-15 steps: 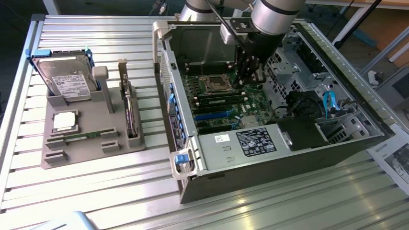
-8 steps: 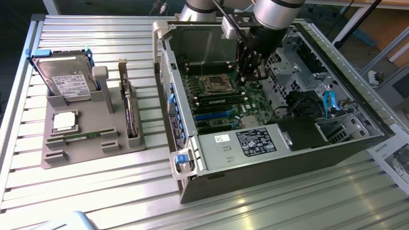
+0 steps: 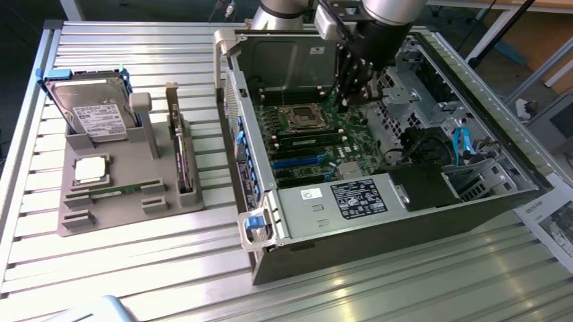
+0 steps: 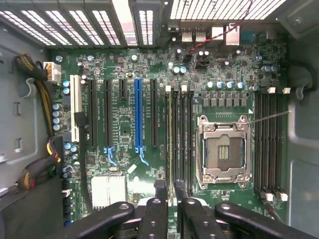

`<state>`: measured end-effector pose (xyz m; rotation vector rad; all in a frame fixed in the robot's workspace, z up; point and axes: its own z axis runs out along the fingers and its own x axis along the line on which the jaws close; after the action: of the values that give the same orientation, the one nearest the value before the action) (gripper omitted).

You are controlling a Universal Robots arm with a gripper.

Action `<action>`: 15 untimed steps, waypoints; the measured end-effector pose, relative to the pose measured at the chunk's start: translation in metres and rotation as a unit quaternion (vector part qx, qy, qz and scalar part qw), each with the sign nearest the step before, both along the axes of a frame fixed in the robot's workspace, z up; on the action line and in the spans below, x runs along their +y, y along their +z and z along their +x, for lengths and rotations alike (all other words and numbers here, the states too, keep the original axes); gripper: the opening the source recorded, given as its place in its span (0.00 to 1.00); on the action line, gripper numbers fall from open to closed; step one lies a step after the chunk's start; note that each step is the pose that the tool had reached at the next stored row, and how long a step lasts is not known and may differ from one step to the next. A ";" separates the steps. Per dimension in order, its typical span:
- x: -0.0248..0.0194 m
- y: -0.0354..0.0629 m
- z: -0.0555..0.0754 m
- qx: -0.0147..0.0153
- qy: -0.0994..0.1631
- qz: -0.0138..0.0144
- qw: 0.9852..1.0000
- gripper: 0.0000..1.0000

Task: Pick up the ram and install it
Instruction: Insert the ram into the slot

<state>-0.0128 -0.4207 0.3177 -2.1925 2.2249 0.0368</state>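
I am hovering my gripper (image 4: 170, 188) over the motherboard's memory slots (image 4: 179, 134), fingers slightly apart and gripping nothing, lined up with the slots' run. The ram (image 3: 115, 192) is sitting in a low holder at the tray's (image 3: 125, 216) near edge, well apart from me.

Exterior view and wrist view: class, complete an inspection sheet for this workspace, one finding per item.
Surface: slatted metal table.
Job's things: thin green ram lies in the grey holder; open case, motherboard with its socket empty.
Clutter: hard drive and silver chip in the holder.
Grippers: gripper inside the case, over the motherboard; any hold cannot be told.
Cables: blue cable in the case; yellow-black bundle beside the motherboard.
Surroundings: printed sheet at the exterior view's right.
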 end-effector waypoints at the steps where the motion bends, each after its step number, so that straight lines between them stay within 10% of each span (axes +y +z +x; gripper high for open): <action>1: 0.0000 0.0036 0.000 0.000 0.000 0.000 1.000 0.19; 15: 0.0000 0.0447 0.000 0.002 0.000 -0.006 1.000 0.19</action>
<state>-0.0126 -0.4207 0.3624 -2.2009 2.2331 0.0268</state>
